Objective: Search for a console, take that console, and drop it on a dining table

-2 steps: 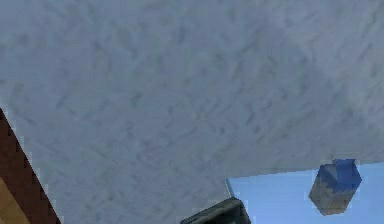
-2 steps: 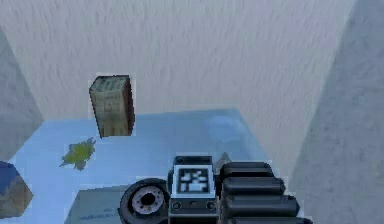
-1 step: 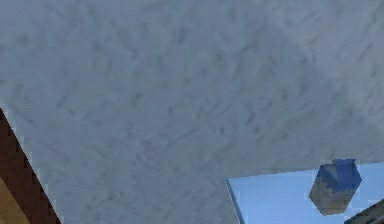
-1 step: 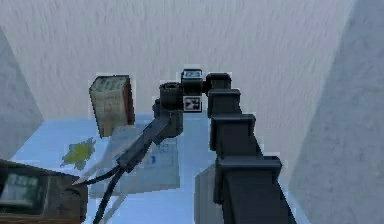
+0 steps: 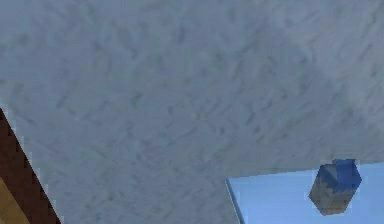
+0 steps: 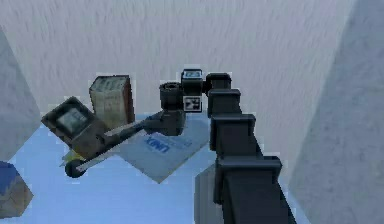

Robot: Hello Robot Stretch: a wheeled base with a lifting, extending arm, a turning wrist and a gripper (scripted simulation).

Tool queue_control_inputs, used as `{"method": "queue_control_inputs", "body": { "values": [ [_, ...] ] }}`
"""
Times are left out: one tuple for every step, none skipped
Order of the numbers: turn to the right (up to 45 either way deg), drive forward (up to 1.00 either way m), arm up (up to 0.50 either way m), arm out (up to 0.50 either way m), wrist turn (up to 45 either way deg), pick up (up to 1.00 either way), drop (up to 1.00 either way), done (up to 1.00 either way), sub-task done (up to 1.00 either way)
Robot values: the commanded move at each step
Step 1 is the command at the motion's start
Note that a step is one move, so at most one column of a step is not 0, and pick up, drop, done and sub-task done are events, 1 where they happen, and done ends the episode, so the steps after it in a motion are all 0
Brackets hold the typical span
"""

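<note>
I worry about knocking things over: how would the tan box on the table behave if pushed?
The tan box stands upright, so a push high up might tip it. Its sides are flat, so it probably won't roll. It looks like cardboard, so it is likely light.

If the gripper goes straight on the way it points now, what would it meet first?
Probably the blue box at the edge of the table; the gripper points toward it, past the grey device. Depth is unclear, so it may pass over.
</note>
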Motion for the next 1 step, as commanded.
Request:
{"method": "queue_control_inputs", "body": {
  "values": [
    [0.0,0.0,0.0,0.0,45.0,0.0,0.0,0.0,0.0]
  ]
}}
